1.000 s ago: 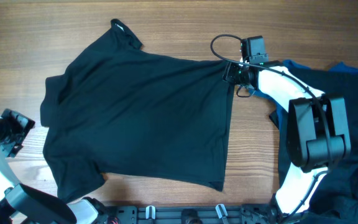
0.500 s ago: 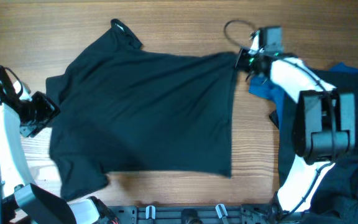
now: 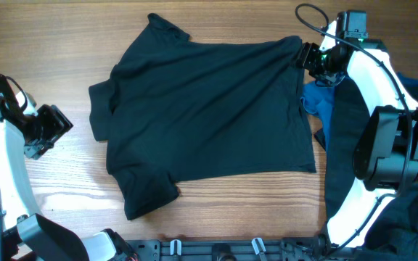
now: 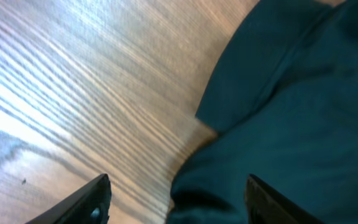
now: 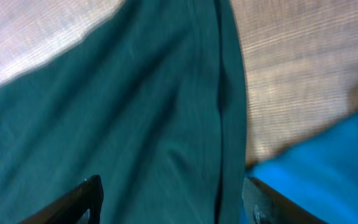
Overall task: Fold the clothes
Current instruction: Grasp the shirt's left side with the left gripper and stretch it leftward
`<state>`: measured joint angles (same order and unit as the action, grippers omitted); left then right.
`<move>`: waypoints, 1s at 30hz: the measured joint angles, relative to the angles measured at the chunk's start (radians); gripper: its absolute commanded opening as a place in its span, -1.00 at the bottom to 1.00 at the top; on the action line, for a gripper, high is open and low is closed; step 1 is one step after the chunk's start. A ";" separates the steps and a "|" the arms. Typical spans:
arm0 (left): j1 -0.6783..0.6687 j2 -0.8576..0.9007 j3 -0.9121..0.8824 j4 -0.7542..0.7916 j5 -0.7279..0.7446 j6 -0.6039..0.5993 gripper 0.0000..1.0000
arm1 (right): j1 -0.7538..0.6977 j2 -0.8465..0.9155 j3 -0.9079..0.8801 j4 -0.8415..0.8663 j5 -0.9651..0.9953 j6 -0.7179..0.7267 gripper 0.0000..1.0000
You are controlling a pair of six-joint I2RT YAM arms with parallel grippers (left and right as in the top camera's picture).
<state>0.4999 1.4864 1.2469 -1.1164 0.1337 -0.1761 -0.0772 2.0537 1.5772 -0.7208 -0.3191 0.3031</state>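
So the black shirt (image 3: 209, 109) is lying spread out in the middle of the table (image 3: 216, 22), collar end toward 9 o'clock, hem toward 3, one sleeve (image 3: 167, 27) poking up at 12 and the other sleeve (image 3: 147, 197) down around 7. It's mostly flat with a few creases, and no fold is in it yet, so I'd call this the laying-out step, right before the first fold.

The right gripper (image 3: 309, 58) sits at the hem's far corner, about 1 o'clock. In the wrist view its fingers (image 5: 82, 196) are spread wide with fabric under them, nothing pinched as far as I can see. The left gripper (image 3: 51, 129) hangs off at 9 o'clock, near the collar but not touching. Its fingers (image 4: 92, 199) are spread too, with bare wood and the shirt edge below.

A blue garment (image 3: 319, 101) sits just beside the hem at 3 o'clock.

Next move, my guess: each arm needs to pinch one edge only and carry it across without dragging the blue piece along.
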 measured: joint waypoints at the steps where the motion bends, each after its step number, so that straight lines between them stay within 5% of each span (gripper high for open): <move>1: 0.000 0.000 0.000 -0.021 0.006 0.000 0.16 | 0.000 -0.004 0.000 -0.023 -0.002 -0.008 0.49; 8: -0.101 0.001 -0.219 0.044 0.066 0.007 0.23 | 0.011 -0.213 0.000 -0.219 -0.055 -0.041 0.54; 9: -0.129 0.002 -0.255 0.056 0.080 0.006 0.11 | 0.012 -0.240 0.000 -0.245 -0.068 -0.043 0.53; 10: -0.164 0.002 -0.290 0.081 0.090 0.006 -0.23 | 0.014 -0.250 0.000 -0.268 -0.080 -0.044 0.50; 11: -0.198 0.002 -0.317 0.110 0.092 0.010 -0.30 | 0.016 -0.251 0.000 -0.279 -0.085 -0.044 0.47; 14: -0.256 0.002 -0.343 0.291 0.053 -0.010 0.16 | 0.020 -0.249 -0.003 -0.306 -0.093 -0.048 0.48; 16: -0.256 0.002 -0.346 0.457 0.034 -0.023 0.25 | 0.030 -0.249 -0.009 -0.312 -0.093 -0.053 0.48; 21: -0.256 0.035 -0.341 0.754 0.011 -0.032 0.24 | 0.122 -0.249 -0.015 -0.343 -0.092 -0.096 0.40; 30: -0.182 0.240 -0.332 0.807 0.006 -0.032 0.03 | 0.238 -0.249 -0.084 -0.334 0.021 -0.077 0.34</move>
<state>0.3176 1.7260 0.9146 -0.3096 0.1394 -0.2077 0.1604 1.8046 1.4929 -1.0546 -0.2977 0.2264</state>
